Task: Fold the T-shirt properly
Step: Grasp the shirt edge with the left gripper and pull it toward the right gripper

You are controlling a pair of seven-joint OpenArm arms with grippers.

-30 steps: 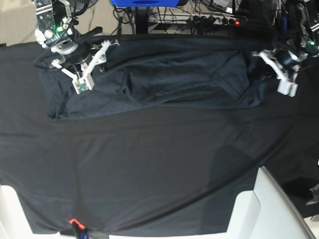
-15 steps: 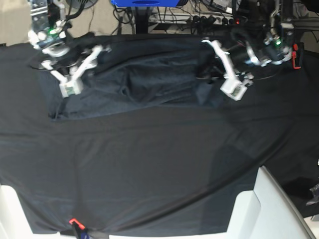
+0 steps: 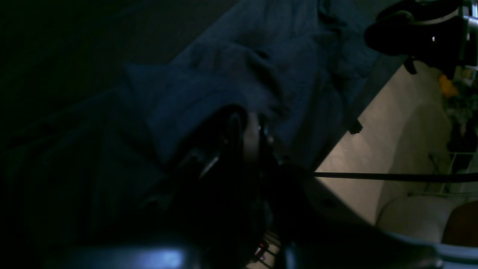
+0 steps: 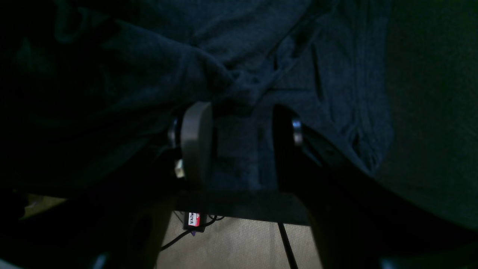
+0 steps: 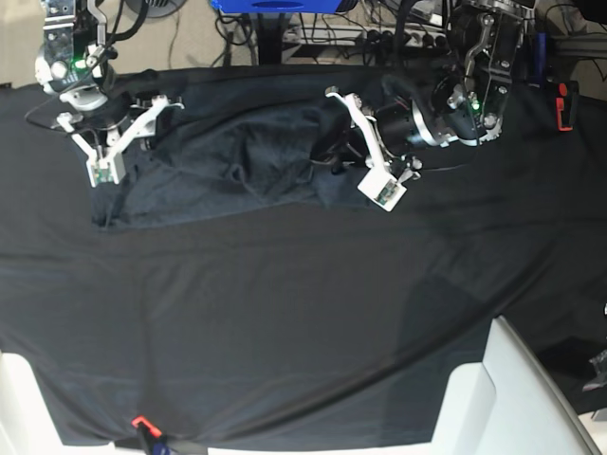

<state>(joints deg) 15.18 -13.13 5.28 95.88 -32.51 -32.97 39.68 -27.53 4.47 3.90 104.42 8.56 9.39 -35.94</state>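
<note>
Black tablecloth (image 5: 285, 313); left tool (image 5: 353, 156) clamps T-shirt (image 5: 237, 161); right tool (image 4: 239, 145) half-spread.

We are seeing the left gripper (image 3: 248, 129) only as a black mass in its wrist view, its fingertips buried in a fold of the T-shirt (image 3: 209, 89). In the base view the T-shirt (image 5: 237, 166) is blending into the tablecloth (image 5: 285, 313), so its far edge is perhaps lost. The right gripper's (image 4: 239, 142) lower body is sinking into shadow.
</note>
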